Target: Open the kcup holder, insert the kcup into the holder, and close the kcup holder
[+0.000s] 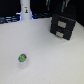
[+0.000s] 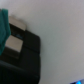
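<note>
One kcup point(image 1: 22, 59) stands upright, green top up, well apart from the kcup holder point(image 1: 63, 26); hand's state unclear.

No legible text, brand, number or sign in either view. Kcup point(image 1: 22, 59) top: green and blue patch, too blurred to read. Kcup holder point(image 1: 63, 26) front panels: plain black, light handles, no lettering made out. White bottle-like object point(image 1: 25, 12) at back: dark mark, unreadable. Wrist view: kcup holder point(image 2: 22, 55) blurred, teal shape at edge, nothing written.
</note>
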